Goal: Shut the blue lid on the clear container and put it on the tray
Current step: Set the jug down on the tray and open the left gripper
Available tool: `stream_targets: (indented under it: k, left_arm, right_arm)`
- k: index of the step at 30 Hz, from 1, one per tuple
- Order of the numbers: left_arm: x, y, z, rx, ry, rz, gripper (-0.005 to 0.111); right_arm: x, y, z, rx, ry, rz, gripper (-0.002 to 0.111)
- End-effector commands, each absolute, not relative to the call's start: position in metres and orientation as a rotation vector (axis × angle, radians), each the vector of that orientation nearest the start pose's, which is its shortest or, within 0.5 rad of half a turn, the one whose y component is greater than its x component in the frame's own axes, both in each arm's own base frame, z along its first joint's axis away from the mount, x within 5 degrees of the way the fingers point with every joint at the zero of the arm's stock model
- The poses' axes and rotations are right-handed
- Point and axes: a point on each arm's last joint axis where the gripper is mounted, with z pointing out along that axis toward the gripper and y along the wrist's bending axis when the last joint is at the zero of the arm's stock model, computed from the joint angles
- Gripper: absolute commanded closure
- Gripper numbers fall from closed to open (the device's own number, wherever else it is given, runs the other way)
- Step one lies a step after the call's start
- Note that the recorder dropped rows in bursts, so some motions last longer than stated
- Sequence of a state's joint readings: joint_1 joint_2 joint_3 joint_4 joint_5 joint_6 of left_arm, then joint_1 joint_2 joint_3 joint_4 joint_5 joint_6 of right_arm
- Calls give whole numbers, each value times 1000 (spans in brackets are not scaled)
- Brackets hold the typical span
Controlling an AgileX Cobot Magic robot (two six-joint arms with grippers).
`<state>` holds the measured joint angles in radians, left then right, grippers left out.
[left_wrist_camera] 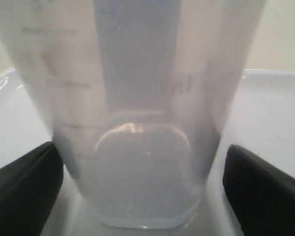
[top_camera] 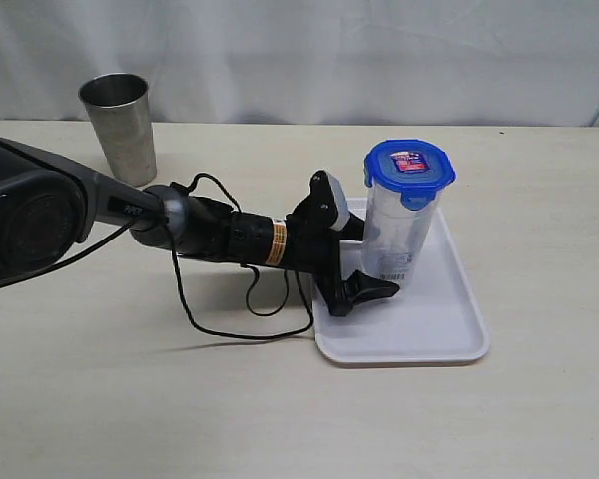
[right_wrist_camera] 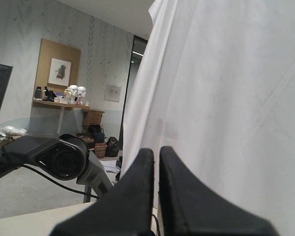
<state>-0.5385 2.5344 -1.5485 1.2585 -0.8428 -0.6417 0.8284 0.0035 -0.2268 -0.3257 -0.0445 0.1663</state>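
Seemingly grasp step: tall clear plastic container (top_camera: pixel 399 225), blue snap lid (top_camera: pixel 409 165) on, upright on white tray (top_camera: pixel 449 334); left pincer (top_camera: pixel 378 258) spread astride base; next: close without tipping.

right gripper (right_wrist_camera: pixel 156 153): jaws pressed together | white curtain (right_wrist_camera: pixel 226 98) close behind | grey arm segment (right_wrist_camera: pixel 64 157) alongside

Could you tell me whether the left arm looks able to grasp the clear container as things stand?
Probably yes: the left gripper sits low at the clear container on the tray, its open fingers flanking the walls with nothing between them and the plastic.
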Motion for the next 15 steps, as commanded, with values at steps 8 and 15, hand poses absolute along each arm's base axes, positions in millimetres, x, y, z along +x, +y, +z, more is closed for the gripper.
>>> stream_targets:
  k: [8, 15]
  left_arm:
    - [397, -283, 52, 1337, 1570, -855, 25]
    - [395, -283, 60, 1393, 1540, -841, 25]
  right_arm:
    - [23, 27, 290, -592, 1087, 594, 104]
    - [23, 27, 290, -592, 1087, 594, 104]
